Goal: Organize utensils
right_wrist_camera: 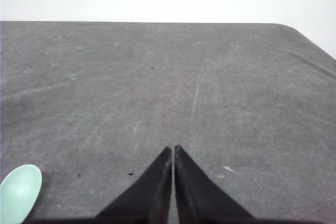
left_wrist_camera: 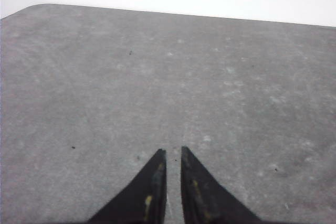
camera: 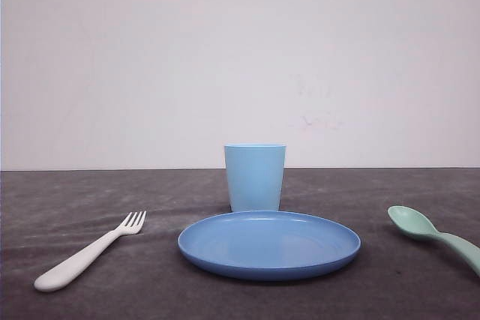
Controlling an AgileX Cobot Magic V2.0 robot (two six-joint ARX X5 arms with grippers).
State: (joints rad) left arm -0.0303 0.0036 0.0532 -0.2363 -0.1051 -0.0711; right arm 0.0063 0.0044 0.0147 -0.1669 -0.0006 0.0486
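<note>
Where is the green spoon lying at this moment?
In the front view, the mint-green spoon lies on the dark table at the far right, right of the blue plate and apart from it, bowl pointing inward.

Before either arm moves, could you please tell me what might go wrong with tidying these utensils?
The fork and spoon lie flat on the table, so a shut hand may slide off them. The spoon runs to the picture's right edge, perhaps near the table's side. A careless sweep could topple the cup.
</note>
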